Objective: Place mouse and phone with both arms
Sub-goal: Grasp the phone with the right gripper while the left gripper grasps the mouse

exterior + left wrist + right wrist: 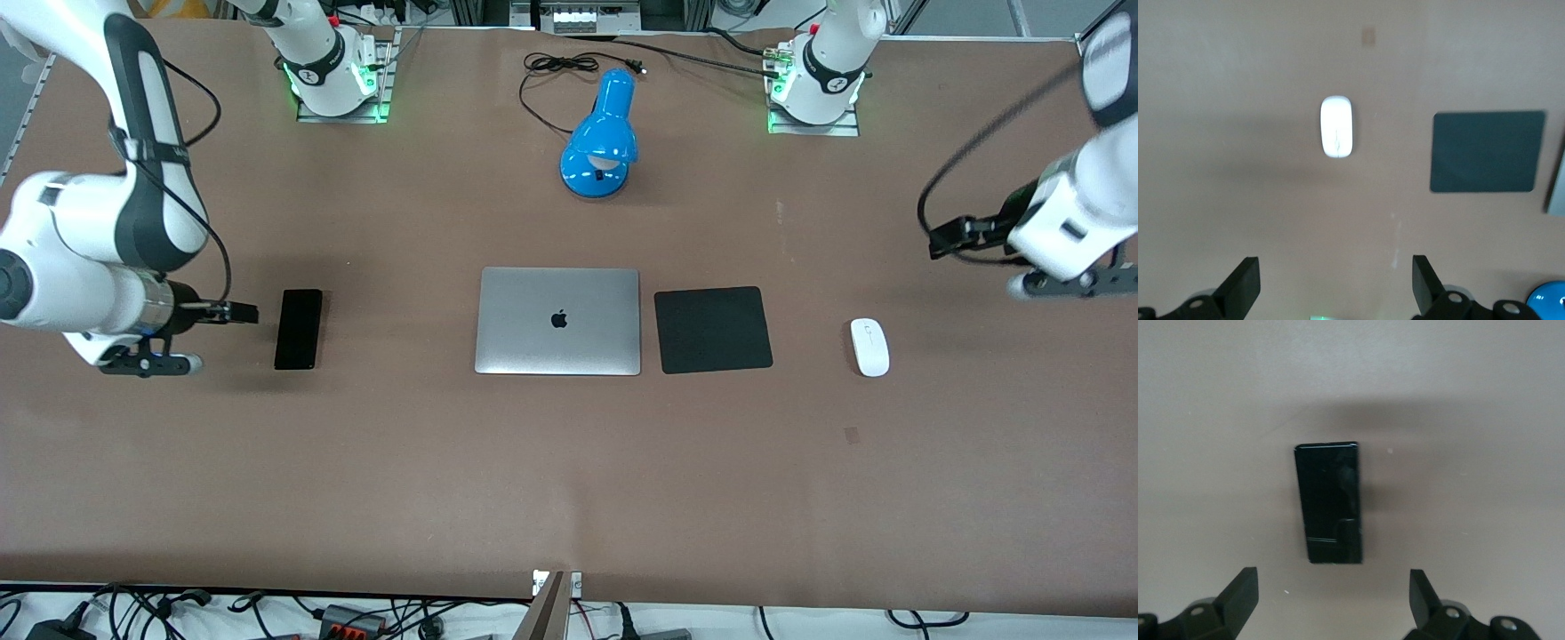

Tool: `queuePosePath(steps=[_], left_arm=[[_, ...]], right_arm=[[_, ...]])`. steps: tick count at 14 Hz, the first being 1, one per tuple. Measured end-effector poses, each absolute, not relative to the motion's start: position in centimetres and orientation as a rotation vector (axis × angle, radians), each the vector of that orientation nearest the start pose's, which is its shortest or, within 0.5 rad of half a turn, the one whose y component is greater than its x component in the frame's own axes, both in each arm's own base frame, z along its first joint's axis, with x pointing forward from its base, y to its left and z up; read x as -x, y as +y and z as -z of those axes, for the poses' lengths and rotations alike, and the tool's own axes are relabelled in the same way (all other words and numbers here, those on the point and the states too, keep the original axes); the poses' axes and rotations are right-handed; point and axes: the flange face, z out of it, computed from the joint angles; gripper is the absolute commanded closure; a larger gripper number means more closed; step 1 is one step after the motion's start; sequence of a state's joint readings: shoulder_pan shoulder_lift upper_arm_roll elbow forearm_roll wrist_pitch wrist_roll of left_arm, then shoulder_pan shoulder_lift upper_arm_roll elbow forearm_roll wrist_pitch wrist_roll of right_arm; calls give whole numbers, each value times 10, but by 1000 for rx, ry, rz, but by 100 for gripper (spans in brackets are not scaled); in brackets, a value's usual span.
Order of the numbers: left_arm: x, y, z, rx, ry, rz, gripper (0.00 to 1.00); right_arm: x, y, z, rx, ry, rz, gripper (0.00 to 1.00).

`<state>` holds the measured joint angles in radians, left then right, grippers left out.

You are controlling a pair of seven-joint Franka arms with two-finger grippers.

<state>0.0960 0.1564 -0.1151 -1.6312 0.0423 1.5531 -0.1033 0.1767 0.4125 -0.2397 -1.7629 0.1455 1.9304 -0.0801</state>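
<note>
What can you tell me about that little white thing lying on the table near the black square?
It is a computer mouse, small, oval, smooth glossy white, with a thin grey line on top. It lies flat on the brown table, alone, toward the left arm's end, beside the black mouse pad but apart from it. The left gripper hangs open above, not touching.

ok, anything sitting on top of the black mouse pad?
Nothing. The mouse pad lies bare beside the closed laptop; the mouse rests on the table, apart from it toward the left arm's end. What is under the pad is hidden.
</note>
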Motion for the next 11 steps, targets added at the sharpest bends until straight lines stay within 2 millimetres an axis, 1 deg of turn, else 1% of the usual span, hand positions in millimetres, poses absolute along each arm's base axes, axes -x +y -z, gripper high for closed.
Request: queuePosePath(steps=[2,3,5,6,8,9,11], left_arm=[[-602,2,-452,3077,-127,-445,0],[-612,6,-427,3083,-134,-441,0],[-625,16,-378,3105,-157,-364,0],[-626,20,-355,3116,-160,-310,0],[-619,21,-316,3131,-157,-213,0],[-613,20,-300,3136,-153,-167,0],[-601,17,-272,3145,-147,-84,0]], right_arm=[[-620,-15,-292,3066,81,-338,0],[-615,-8,-276,3074,69,-319,0],[-603,6,-246,3094,42,-288,0],[-597,9,-231,3103,37,-279,0],[-586,11,-203,3121,31,-262,0],[-582,12,-192,3128,28,-257,0],[-578,11,-180,3135,29,-264,0]])
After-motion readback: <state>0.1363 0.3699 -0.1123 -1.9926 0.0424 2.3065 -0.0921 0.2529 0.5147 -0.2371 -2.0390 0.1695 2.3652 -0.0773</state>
